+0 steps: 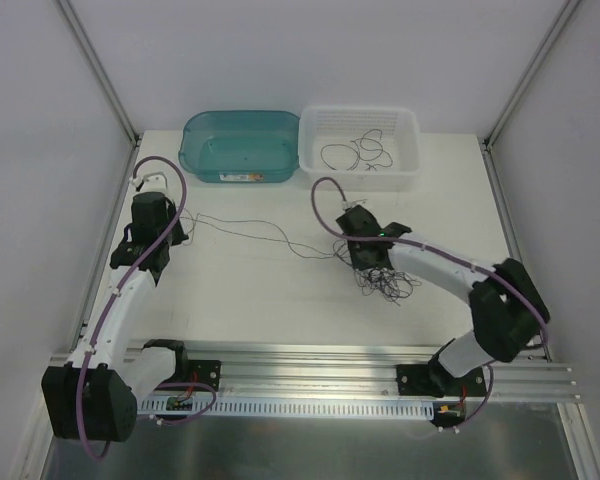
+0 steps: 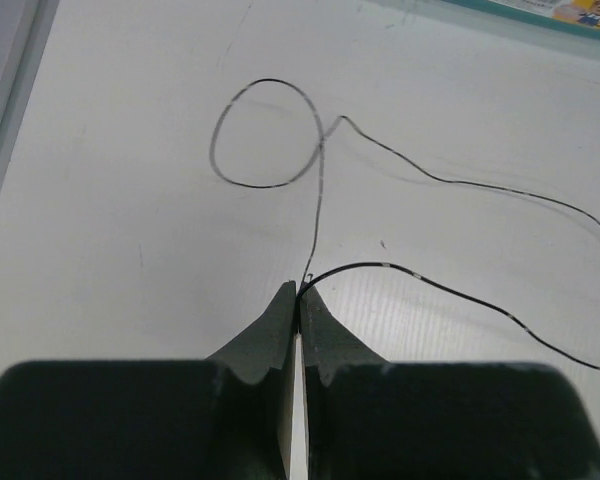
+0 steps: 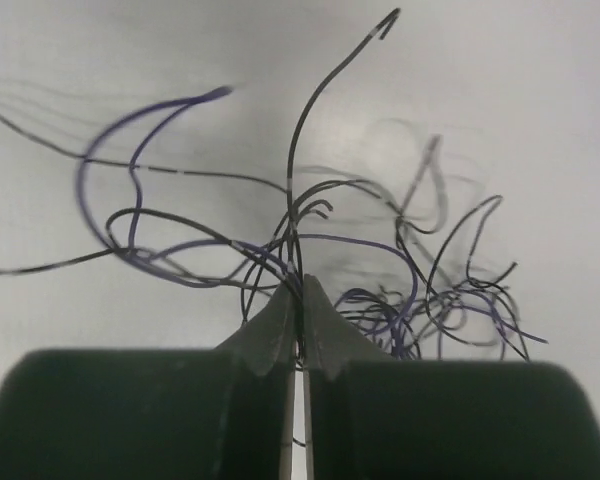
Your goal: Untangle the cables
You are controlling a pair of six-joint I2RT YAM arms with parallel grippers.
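Right wrist view: the right gripper is pinched shut on strands of the tangled cables, a black-and-purple clump on the white table. The left gripper is closed on one thin black cable stretched toward that clump. Farther back, loose cables lie in the white basket, beside a teal bin.

Robotics lab enclosure, white panel walls, aluminium frame posts, slotted mounting rail (arms bolted on).
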